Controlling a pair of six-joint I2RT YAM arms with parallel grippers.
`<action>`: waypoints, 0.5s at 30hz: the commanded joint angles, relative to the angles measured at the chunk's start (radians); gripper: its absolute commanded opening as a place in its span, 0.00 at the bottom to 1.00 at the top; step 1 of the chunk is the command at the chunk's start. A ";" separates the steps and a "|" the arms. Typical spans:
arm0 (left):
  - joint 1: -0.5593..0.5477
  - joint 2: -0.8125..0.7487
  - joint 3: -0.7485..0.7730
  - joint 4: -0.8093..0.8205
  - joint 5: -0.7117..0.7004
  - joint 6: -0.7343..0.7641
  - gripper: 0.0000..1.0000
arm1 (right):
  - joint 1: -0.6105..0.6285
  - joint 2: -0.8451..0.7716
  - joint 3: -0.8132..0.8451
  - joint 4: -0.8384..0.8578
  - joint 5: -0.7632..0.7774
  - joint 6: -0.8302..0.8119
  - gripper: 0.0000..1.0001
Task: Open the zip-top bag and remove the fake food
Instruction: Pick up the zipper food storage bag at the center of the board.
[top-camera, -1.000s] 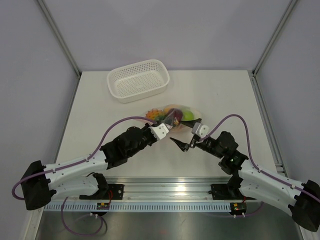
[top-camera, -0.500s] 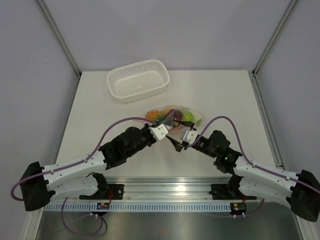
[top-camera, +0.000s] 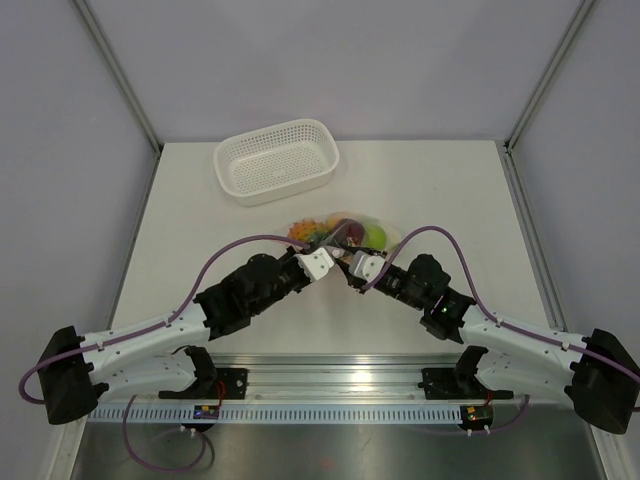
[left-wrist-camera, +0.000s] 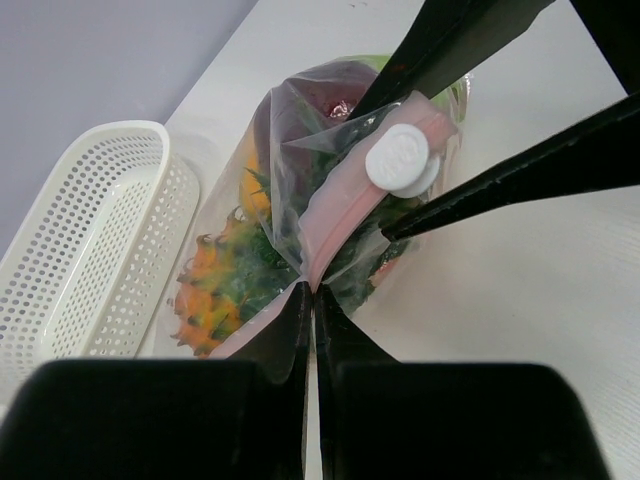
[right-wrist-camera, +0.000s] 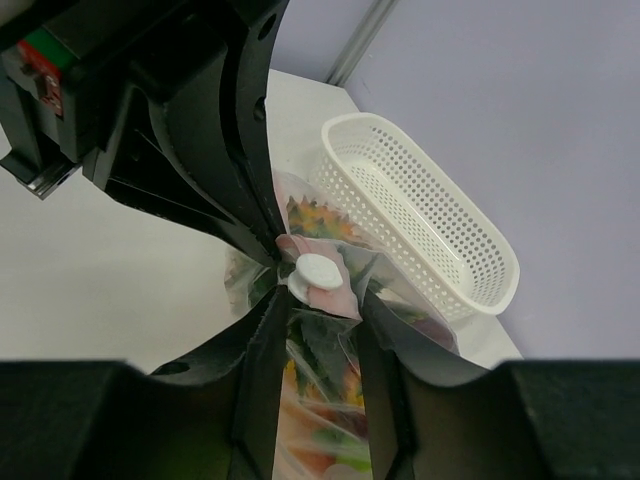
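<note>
Only other stuff here: a white perforated basket sitting upright on the white table, well past the jaws and a bit off to their left, with grey walls right behind it.

One zip-top bag, one white basket — one left gripper, one right gripper

The left arm and right arm slant inward from their bases toward the zip-top bag, wrists almost meeting at its near edge. The left gripper is clamped tight on the bag's pink strip, fingers pressed together. The right gripper faces it across the bag, jaws part-way apart, one finger on either side of the strip's white slider. Contact there cannot be told.
</note>
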 joint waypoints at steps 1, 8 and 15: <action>0.003 -0.028 0.020 0.073 -0.017 0.001 0.00 | 0.005 -0.036 0.011 0.051 0.012 -0.011 0.39; 0.003 -0.030 0.019 0.075 -0.017 0.001 0.00 | 0.005 -0.013 0.014 0.064 0.031 -0.014 0.27; 0.004 -0.033 0.020 0.073 -0.022 -0.008 0.00 | 0.006 -0.013 0.026 0.055 0.039 0.032 0.00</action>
